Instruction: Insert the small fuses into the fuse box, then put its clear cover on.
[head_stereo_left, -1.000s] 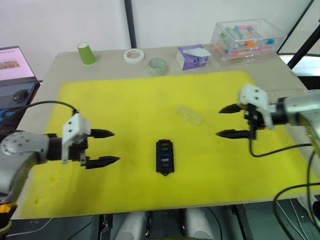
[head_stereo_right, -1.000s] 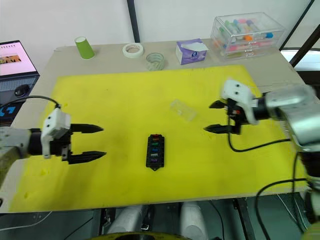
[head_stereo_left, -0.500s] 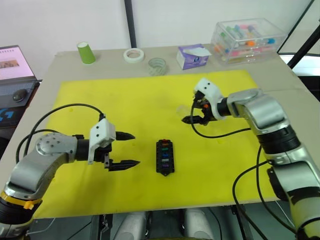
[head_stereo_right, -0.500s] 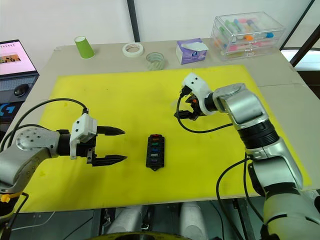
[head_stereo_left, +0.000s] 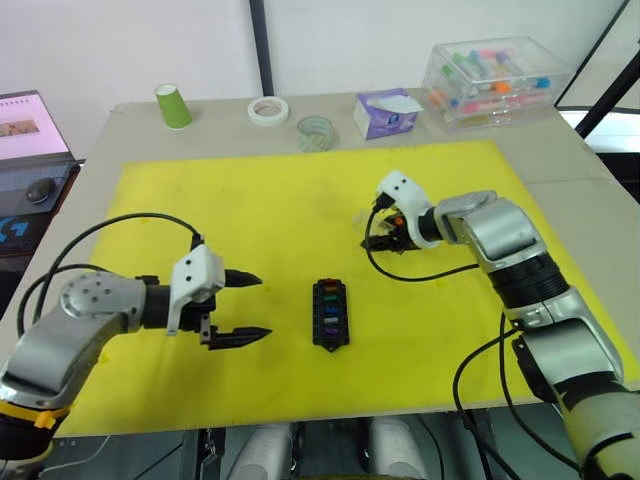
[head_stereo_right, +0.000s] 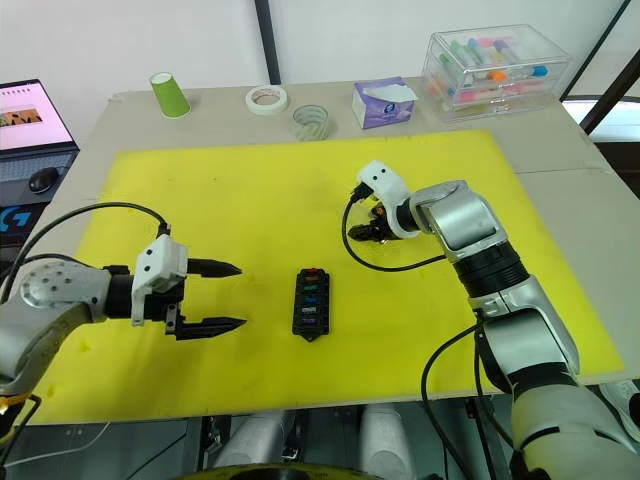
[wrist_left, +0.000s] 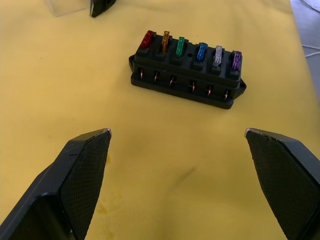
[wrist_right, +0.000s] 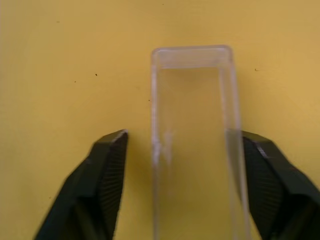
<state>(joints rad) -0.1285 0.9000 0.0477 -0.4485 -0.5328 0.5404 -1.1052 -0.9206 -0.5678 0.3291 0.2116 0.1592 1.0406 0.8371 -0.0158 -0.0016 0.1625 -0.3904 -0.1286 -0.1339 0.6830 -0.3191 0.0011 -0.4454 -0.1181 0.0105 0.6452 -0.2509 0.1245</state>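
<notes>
Across the middle of the frame lies the yellow mat (head_stereo_left: 300, 200), spread over the grey table (head_stereo_left: 130, 120). Along the upper edge of the frame stand a clear case of coloured tubes (head_stereo_left: 497, 80), a purple tissue box (head_stereo_left: 385, 112), two tape rolls (head_stereo_left: 268, 110) and a green cup (head_stereo_left: 172, 106), with a laptop (head_stereo_left: 30, 130) at the far left. At centre, slightly low, the fuse box (head_stereo_left: 329, 313) rests on the mat with the small fuses (wrist_left: 190, 47) seated in a row in its slots. My left gripper (head_stereo_left: 238, 306), lower left of centre, hangs beside the box, fingers spread wide and holding nothing. My right gripper (wrist_right: 182, 165), right of centre and above the box, straddles the clear cover (wrist_right: 192, 135), one finger on each long side, one pad at its wall, the other just clear.
</notes>
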